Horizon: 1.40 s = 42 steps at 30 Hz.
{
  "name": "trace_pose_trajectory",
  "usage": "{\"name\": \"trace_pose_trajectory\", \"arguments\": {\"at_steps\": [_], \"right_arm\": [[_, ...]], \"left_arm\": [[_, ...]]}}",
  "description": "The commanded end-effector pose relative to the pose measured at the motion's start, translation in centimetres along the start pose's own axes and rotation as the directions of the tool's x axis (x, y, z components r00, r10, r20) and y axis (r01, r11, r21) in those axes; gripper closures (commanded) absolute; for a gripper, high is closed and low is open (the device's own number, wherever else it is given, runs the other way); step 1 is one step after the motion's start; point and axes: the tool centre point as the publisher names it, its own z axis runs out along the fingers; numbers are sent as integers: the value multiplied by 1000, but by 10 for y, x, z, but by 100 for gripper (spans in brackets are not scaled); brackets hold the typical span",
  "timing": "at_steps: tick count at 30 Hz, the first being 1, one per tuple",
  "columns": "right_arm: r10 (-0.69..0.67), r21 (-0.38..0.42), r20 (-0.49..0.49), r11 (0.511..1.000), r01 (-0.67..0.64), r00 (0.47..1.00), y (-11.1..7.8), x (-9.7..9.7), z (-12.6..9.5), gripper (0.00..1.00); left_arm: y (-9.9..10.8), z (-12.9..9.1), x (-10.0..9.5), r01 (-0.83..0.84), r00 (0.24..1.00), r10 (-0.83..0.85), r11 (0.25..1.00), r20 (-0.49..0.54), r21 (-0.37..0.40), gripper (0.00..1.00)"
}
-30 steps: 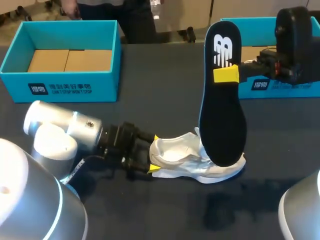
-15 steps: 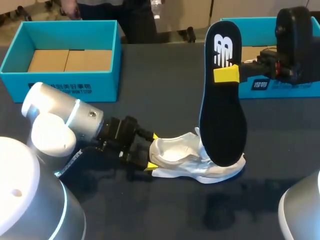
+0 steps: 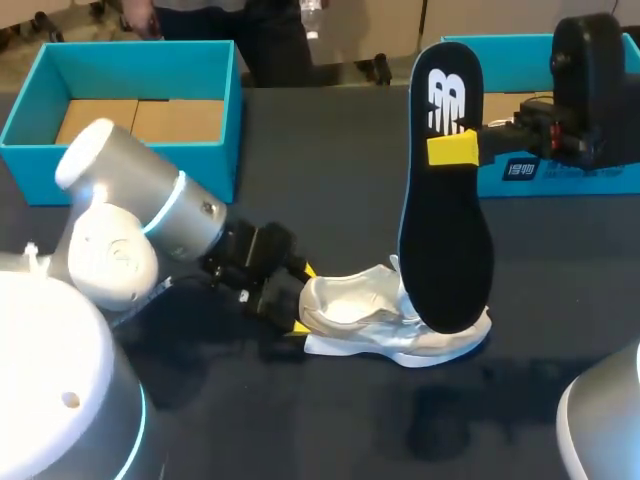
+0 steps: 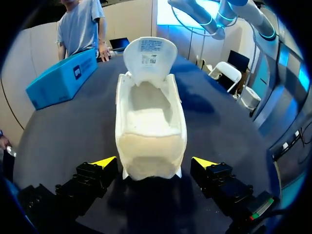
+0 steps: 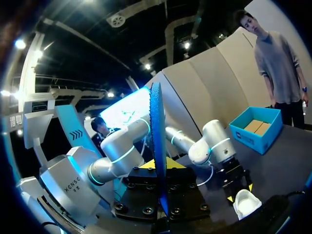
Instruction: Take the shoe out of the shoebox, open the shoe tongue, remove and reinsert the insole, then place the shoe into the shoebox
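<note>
Left arm has swung upward — the left hand (image 4: pixel 155 163) stays released at both sides of the shoe (image 3: pixel 390 325) heel, the right hand (image 3: pixel 452 148) grasps the upright insole (image 3: pixel 445 230).

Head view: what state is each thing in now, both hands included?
Shoe: upright on its sole, tongue folded back, insole out.
Insole: held upright, out of the shoe.
Right hand: shut on the insole.
Left hand: open, straddling the shoe's heel.
Left box: open, empty.
Right box: open, partly hidden.
</note>
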Motion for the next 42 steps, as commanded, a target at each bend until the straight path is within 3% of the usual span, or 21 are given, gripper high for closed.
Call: {"name": "trace_pose_trajectory", "arguments": {"at_steps": [1, 5, 10, 19, 23, 27, 42], "right_arm": [[1, 4, -3, 1000, -1, 1000, 2, -3, 2, 100], [1, 4, -3, 1000, -1, 1000, 2, -3, 2, 100], [1, 4, -3, 1000, -1, 1000, 2, -3, 2, 100], [1, 4, -3, 1000, -1, 1000, 2, -3, 2, 100], [1, 4, -3, 1000, -1, 1000, 2, -3, 2, 100], [1, 4, -3, 1000, -1, 1000, 2, -3, 2, 100], [1, 4, -3, 1000, -1, 1000, 2, -3, 2, 100]], "left_arm": [[-5, -1, 3, 2, 1000, -2, 996, 4, -87, 0], [-5, -1, 3, 2, 1000, -2, 996, 4, -87, 0], [-12, 2, 1, 4, 1000, -1, 967, 13, -254, 0], [-22, -8, 7, 9, 999, 11, 919, 49, -395, 0], [-24, -10, 9, 38, 998, -10, 863, 58, -504, 0], [-24, -13, 6, 69, 995, -15, 825, 99, -562, 0], [-22, -12, -2, 98, 994, -47, 769, 97, -631, 0]]}}
